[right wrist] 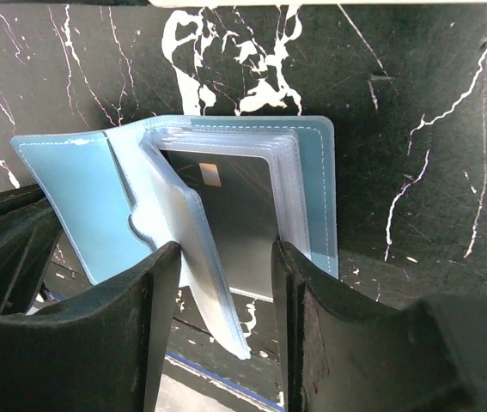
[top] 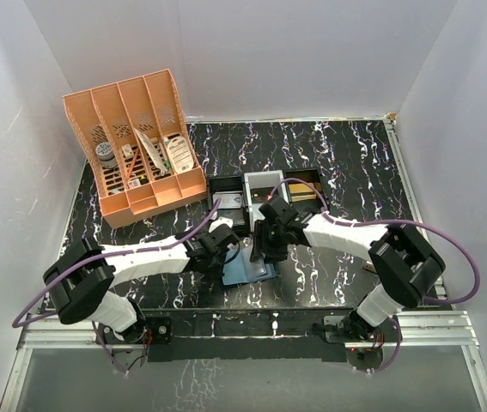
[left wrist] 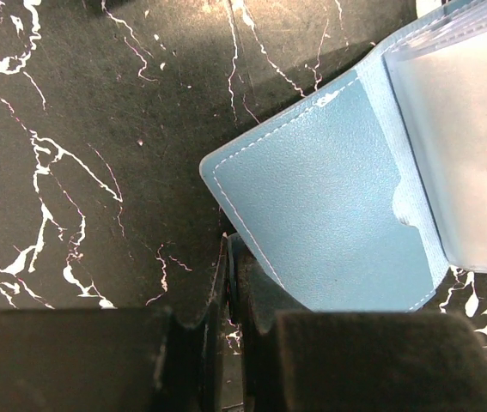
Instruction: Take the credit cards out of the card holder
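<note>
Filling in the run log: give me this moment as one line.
left gripper: shut on card holder cover | right gripper: open around clear sleeves | black card: not yet out

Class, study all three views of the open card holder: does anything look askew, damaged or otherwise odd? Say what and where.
One clear sleeve stands lifted off the stack in the card holder, tilting up between the right gripper's open fingers, while the others lie flat over a dark card. Nothing looks spilled or torn.
</note>
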